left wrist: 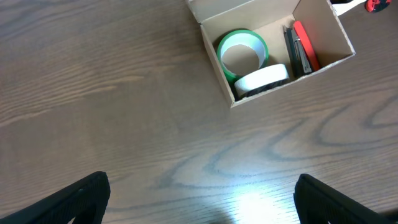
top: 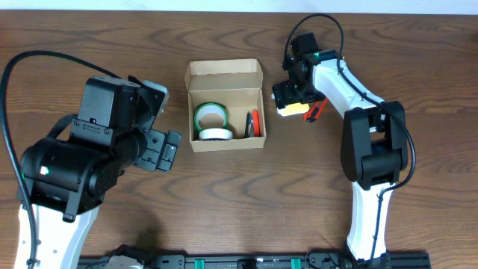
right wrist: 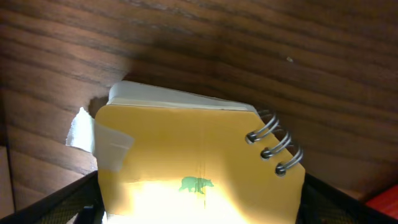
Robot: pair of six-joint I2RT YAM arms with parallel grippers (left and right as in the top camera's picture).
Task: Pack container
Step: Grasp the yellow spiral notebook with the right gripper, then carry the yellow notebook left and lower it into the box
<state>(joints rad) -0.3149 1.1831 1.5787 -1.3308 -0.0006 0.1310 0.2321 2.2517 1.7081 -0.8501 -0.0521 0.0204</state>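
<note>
The container (top: 224, 69) is a tan cardboard box, open at table centre, its flap lid folded back. Inside are a green tape roll (top: 211, 113), a white tape roll (top: 215, 134) and a red-and-black flat item (top: 255, 123) on edge at the right wall. The box also shows in the left wrist view (left wrist: 326, 28). My right gripper (top: 290, 101) is right of the box, its fingers closing on both sides of a yellow spiral notepad (right wrist: 199, 155) with a green bear print and a taped white tab. My left gripper (left wrist: 202, 199) is open and empty over bare wood, left of the box.
A red-handled object (top: 314, 110) lies just right of the notepad; its corner shows in the right wrist view (right wrist: 385, 205). The right arm's base (top: 371, 194) stands at the front right, and the left arm's bulk (top: 82, 161) at the front left.
</note>
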